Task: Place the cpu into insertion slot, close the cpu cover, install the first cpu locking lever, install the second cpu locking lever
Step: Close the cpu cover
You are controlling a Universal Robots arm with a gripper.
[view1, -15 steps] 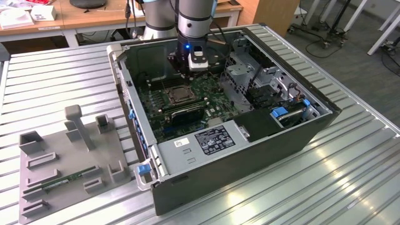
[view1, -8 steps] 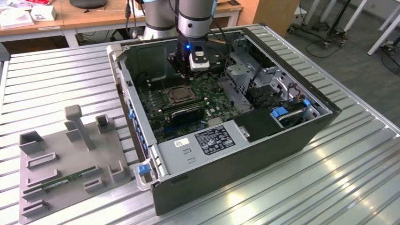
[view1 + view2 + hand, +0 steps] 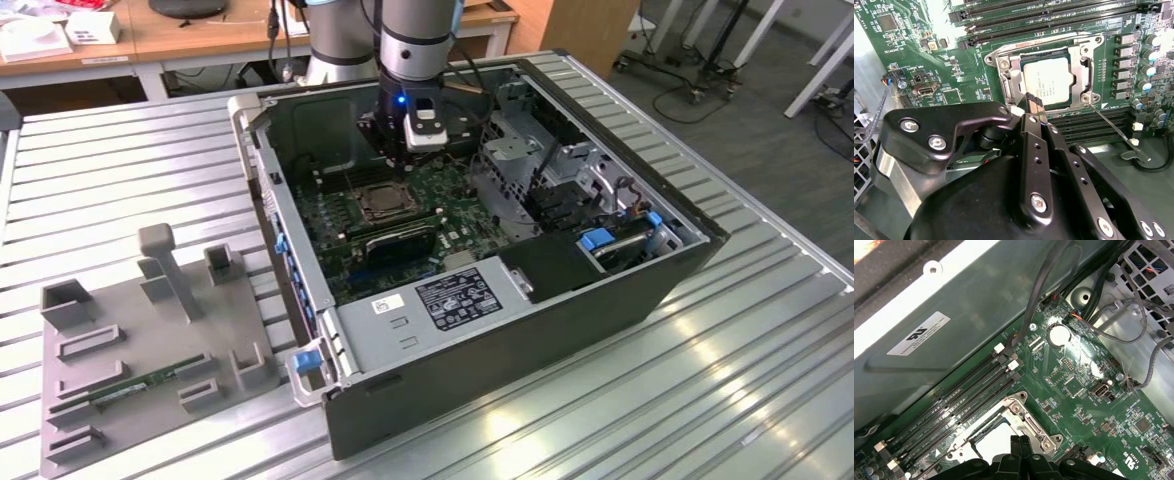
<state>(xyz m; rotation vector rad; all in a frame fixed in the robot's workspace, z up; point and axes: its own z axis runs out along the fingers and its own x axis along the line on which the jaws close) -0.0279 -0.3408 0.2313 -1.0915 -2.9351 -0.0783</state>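
The cpu (image 3: 1046, 80) sits in the slot (image 3: 1004, 70), and the cover (image 3: 1087, 65) lies down around it, apparently closed. One lever (image 3: 1114, 125) juts free beside the slot, unlatched. Done well, any push should stay on that thin wire and off the chip. The fingers (image 3: 1034, 100), clenched together and empty, are at the cover's far edge. The arm (image 3: 414, 40) drops straight into the open case (image 3: 641, 280).
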